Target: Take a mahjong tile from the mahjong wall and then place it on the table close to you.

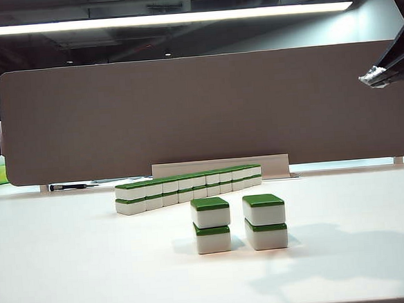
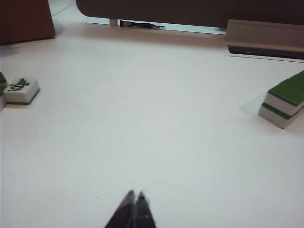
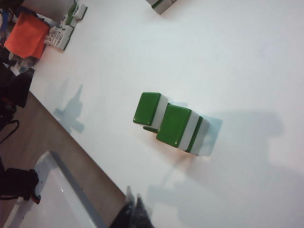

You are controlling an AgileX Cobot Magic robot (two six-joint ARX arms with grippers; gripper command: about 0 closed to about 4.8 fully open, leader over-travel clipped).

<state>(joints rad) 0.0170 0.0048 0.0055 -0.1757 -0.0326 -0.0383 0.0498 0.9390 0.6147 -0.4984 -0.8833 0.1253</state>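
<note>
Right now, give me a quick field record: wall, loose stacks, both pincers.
mahjong wall: intact row, two high, far side of table
two-tile stacks: two, side by side, nearer than the wall
left pincer: shut, empty, low over bare table
right pincer: shut, empty, raised above the stacks
face-up tiles: several, off to the side

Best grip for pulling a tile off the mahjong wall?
Judgement: take the top tile at the near end of the mahjong wall, from above, jaws on its short white ends. That end stands free; inner tiles abut neighbours. Left gripper and right gripper are both shut, so open first.
</note>
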